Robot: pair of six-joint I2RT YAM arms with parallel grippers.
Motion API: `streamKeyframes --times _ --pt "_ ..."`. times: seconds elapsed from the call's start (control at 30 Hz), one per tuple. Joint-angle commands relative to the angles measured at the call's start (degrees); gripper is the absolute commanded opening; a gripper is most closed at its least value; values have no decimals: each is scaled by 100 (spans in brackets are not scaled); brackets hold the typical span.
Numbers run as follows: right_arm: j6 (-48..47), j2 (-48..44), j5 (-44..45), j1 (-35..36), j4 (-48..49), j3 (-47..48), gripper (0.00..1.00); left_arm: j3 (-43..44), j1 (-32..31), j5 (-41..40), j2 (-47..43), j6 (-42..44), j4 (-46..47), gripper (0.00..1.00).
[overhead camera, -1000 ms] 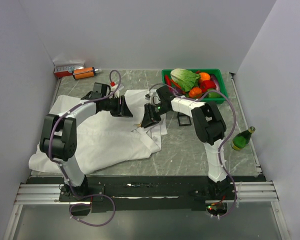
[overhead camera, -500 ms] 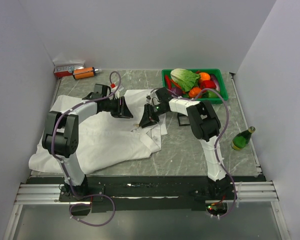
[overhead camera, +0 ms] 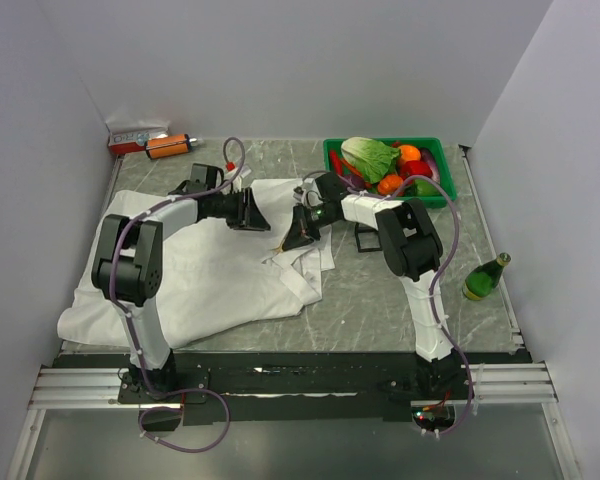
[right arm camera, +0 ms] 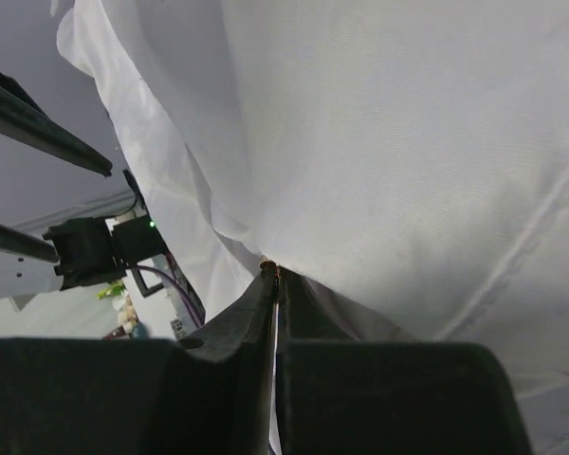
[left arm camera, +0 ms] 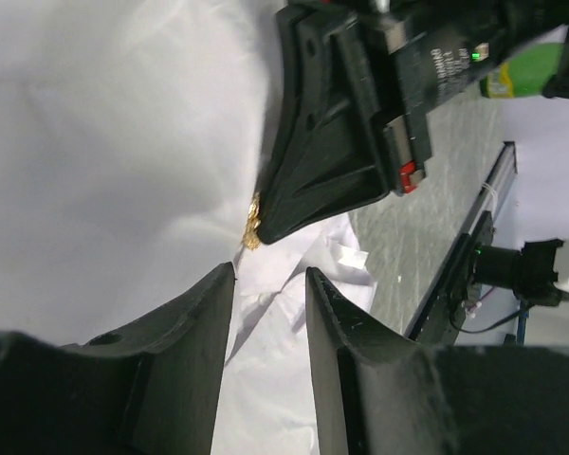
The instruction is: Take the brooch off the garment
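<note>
On the surface (overhead camera: 380,300), the white shirt (overhead camera: 200,285) lies spread under the left end effector (left arm camera: 270,273), fingers apart, while the right end effector (right arm camera: 273,275), clamped on the brooch (left arm camera: 252,223) at the shirt's fold, should pull straight outward, gently.

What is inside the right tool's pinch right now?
The gold brooch peeks out at the right tool's closed tips, against the white shirt. Whether shirt fabric is pinched too cannot be seen; the tool covers it.
</note>
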Motion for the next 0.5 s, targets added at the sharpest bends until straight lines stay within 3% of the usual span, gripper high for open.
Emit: streamKeyframes --times 0.0,0.3,0.37,0.47 --pt "-555 -390 -686 -80 -95 156 0 211 -36 701 140 266 457 42" --pt "-977 -258 -1585 -115 -166 419 0 35 -62 1070 184 811 554 52" --pt "-1003 -276 -1699 -124 -52 393 0 70 -88 1219 228 961 371 59" --pt "-1205 -267 -1779 -124 -86 446 0 219 -132 1553 412 1312 -41 58"
